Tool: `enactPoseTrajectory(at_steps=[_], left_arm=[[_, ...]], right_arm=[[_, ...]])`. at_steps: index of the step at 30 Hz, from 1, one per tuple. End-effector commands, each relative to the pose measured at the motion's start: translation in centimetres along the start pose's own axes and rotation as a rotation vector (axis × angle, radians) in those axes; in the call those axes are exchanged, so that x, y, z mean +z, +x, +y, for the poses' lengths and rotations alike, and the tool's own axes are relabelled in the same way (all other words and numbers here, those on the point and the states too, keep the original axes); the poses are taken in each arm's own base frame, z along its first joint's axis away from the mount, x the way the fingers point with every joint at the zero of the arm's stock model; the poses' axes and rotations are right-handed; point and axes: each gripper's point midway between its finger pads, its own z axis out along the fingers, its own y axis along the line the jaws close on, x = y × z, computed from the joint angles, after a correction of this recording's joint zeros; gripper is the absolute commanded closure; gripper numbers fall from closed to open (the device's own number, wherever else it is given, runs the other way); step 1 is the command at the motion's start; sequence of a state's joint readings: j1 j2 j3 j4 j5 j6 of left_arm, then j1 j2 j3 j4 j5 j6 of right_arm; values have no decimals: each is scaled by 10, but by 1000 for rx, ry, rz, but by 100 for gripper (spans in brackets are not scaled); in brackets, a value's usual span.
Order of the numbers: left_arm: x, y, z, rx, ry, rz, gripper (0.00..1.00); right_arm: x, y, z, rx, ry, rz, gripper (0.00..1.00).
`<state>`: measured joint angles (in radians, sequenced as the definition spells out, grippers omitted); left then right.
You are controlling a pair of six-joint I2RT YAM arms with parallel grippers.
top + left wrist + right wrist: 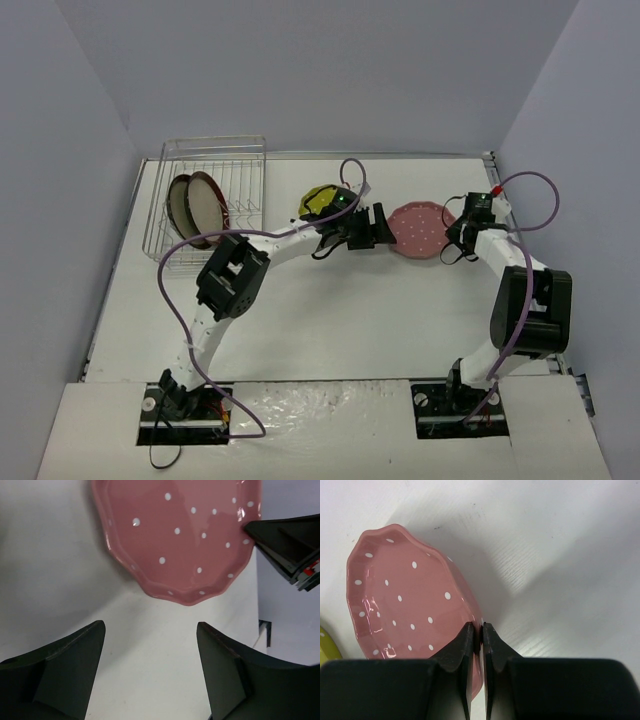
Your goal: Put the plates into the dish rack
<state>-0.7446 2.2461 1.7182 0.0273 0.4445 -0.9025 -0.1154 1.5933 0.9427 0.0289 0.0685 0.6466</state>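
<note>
At its right rim the pink plate (418,230) was pinched by the right gripper (476,635), jaws nearly closed. Wide open and empty, the left gripper (150,630) was held just short of the opposite rim. The dish rack (215,141) was sited far left, nearer the left arm.

rack (248,160) far left | two plates (198,207) in rack | third plate (317,200) mid-table | fourth plate (418,229) right of it

Left tool (150,625), spread wide, faces the pink plate (185,535).
</note>
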Motion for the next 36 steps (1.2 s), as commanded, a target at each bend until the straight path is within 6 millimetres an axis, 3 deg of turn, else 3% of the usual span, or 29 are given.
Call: enactPoseTrajectory(at_steps=[1, 18, 36], left_arm=[[-15, -29, -62, 2, 194, -83, 30], [5, -12, -38, -120, 164, -62, 30], [22, -9, -35, -178, 208, -49, 30]], right_arm=[[-29, -41, 32, 32, -126, -120, 100], [-51, -57, 40, 28, -154, -148, 100], [-65, -74, 44, 24, -172, -183, 100]])
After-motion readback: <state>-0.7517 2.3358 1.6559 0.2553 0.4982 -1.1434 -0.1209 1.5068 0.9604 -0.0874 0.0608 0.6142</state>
